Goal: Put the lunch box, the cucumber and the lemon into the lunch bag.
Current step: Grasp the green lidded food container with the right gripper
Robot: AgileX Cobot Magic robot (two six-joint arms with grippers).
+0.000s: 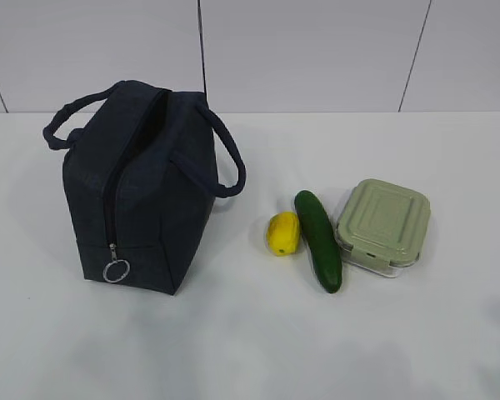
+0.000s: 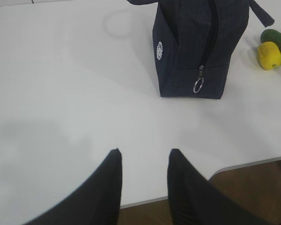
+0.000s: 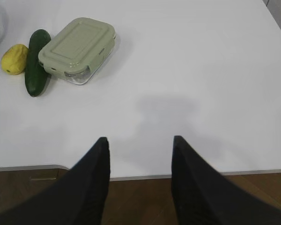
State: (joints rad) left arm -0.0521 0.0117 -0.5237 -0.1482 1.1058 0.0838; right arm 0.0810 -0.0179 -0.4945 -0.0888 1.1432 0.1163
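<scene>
The navy lunch bag point(image 1: 142, 187) stands upright at the left of the table, its top zipper parted, ring pull point(image 1: 116, 271) hanging low on the near end. To its right lie the yellow lemon point(image 1: 282, 232), the dark green cucumber point(image 1: 318, 239) and the lunch box point(image 1: 383, 223) with its sage-green lid, side by side. Neither arm shows in the exterior view. My left gripper point(image 2: 143, 152) hovers open over the table's near edge, well short of the lunch bag point(image 2: 196, 47). My right gripper point(image 3: 140, 139) is open too, far from the lunch box point(image 3: 78, 49), cucumber point(image 3: 36, 61) and lemon point(image 3: 14, 58).
The white table point(image 1: 250, 342) ends close below both grippers; its front edge point(image 3: 187, 176) and brown floor point(image 3: 136, 201) show in the wrist views. A tiled wall point(image 1: 317, 50) stands behind.
</scene>
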